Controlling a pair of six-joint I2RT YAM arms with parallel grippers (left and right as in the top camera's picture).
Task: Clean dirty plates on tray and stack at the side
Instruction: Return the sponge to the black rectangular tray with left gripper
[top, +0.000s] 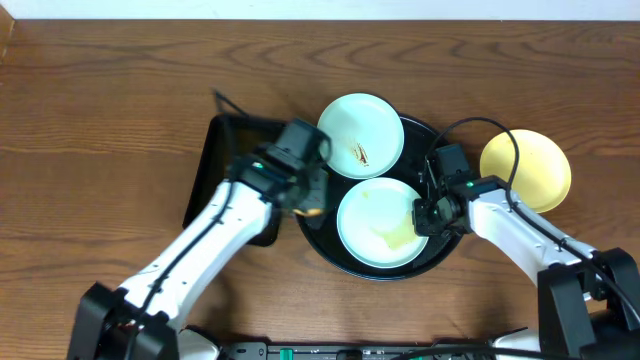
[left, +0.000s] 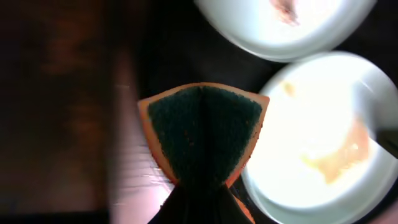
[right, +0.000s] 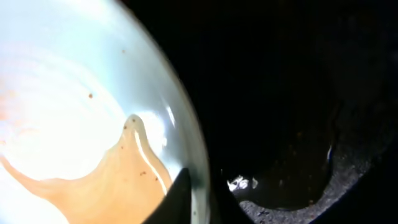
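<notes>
Two plates on the tray: the near mint plate (top: 375, 225) and the far mint plate (top: 360, 135) sit side by side on the round tray (top: 318, 240), rims almost meeting.
Third plate: the yellow plate (top: 527, 170) is off the tray, on the counter (top: 100, 120) to the right.
Dirt: a yellowish wet smear (top: 400, 238) covers the right part of the near mint plate. A small brown smear (top: 360, 153) marks the far one.
Left jaws: the left gripper (top: 306, 200) is clamped on the sponge (left: 202, 134). It is pinched into a fold, green scouring face towards the wrist camera and orange at the edges.
Right jaws: the right gripper (top: 428, 215) is closed nearly all the way at the near mint plate's right rim. From the wrist view you see one fingertip (right: 180, 199) lying just inside that rim, so I judge it a pinch on the rim.
Key relation: the near mint plate lies to the right of the left jaws, with the sponge just off its left rim over bare tray.
Smear from the sponge: it sits across the plate on the far side, close to the right jaws.
Long axis: none, since the plate is round. Only the direction of your sweep matters.
Nearer arm: left for scrubbing; right is already at the rim.
Likely step: steadying the plate for a wipe.
Watch for: carrying the sponge rightward brings it towards the right fingertip.
Behind the left arm: the rectangular tray (top: 205, 175), partly hidden.
</notes>
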